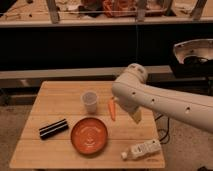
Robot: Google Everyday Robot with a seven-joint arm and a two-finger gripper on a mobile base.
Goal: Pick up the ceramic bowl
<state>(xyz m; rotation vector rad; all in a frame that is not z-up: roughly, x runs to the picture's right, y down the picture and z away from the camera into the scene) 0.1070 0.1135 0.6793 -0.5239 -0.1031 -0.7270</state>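
Note:
The ceramic bowl (89,135) is a wide, shallow orange-red dish with faint pale marks inside. It sits upright at the front middle of the wooden table (55,100). My gripper (136,116) hangs from the white arm above the table's right part, behind and to the right of the bowl and well apart from it. It is open and holds nothing.
A small translucent cup (89,101) stands behind the bowl. An orange carrot (112,108) lies between the cup and the gripper. A black striped object (53,128) lies left of the bowl, and a white bottle (141,149) lies on its side at the front right.

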